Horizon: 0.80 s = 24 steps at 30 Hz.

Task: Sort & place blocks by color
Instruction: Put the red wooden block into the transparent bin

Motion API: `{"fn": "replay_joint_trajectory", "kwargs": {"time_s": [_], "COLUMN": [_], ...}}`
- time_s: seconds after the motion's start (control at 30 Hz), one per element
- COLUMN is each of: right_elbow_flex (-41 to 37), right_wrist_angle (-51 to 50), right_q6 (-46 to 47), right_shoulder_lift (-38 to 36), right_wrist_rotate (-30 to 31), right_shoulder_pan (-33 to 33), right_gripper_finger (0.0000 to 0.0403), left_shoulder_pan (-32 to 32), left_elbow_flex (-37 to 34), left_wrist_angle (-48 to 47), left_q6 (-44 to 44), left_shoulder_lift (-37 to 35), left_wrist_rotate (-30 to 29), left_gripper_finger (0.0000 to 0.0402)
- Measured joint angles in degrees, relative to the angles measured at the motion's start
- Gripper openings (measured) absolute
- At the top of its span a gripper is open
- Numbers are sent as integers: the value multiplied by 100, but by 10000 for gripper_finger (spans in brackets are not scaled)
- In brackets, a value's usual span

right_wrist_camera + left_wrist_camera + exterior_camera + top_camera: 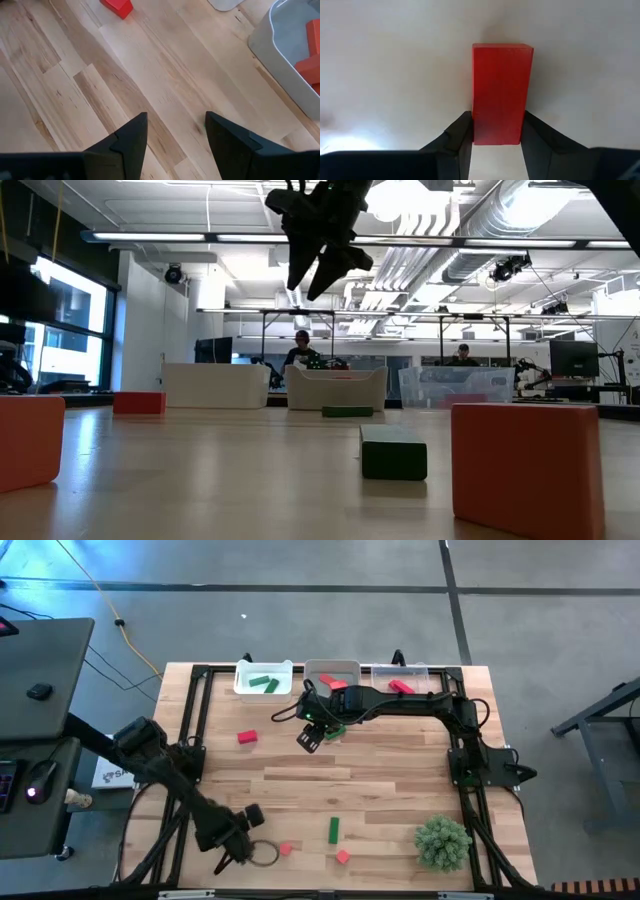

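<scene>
Red bar (pixel 502 92) sits pinched between the left gripper's (pixel 232 845) fingers near the table's (pixel 400 755) front-left corner — it should rise cleanly before crossing to the trays (pixel 331 677) on the back edge. The right gripper (pixel 310 735), jaws spread and empty, hovers just in front of those trays. Loose blocks lie apart along the front edge; mid-table is bare, so that route looks safest.
</scene>
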Motion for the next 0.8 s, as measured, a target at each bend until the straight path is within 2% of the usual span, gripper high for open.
{"fn": "replay_joint_trajectory", "kwargs": {"time_s": [0.3, 0.6, 0.8], "right_elbow_flex": [0, 0, 0], "right_wrist_angle": [0, 4, 226], "right_q6": [7, 9, -25], "right_shoulder_lift": [0, 0, 2], "right_wrist_rotate": [-11, -38, -578], "right_shoulder_pan": [-12, -278, -527], "right_gripper_finger": [188, 188, 188], "left_shoulder_pan": [795, 1556, 2155], "left_elbow_flex": [11, 15, 20], "left_wrist_angle": [-206, -212, -150], "left_q6": [-45, -55, -42], "left_shoulder_lift": [-639, -1640, -2237], "left_wrist_rotate": [-626, -1309, -1892], "left_gripper_finger": [108, 108, 108]}}
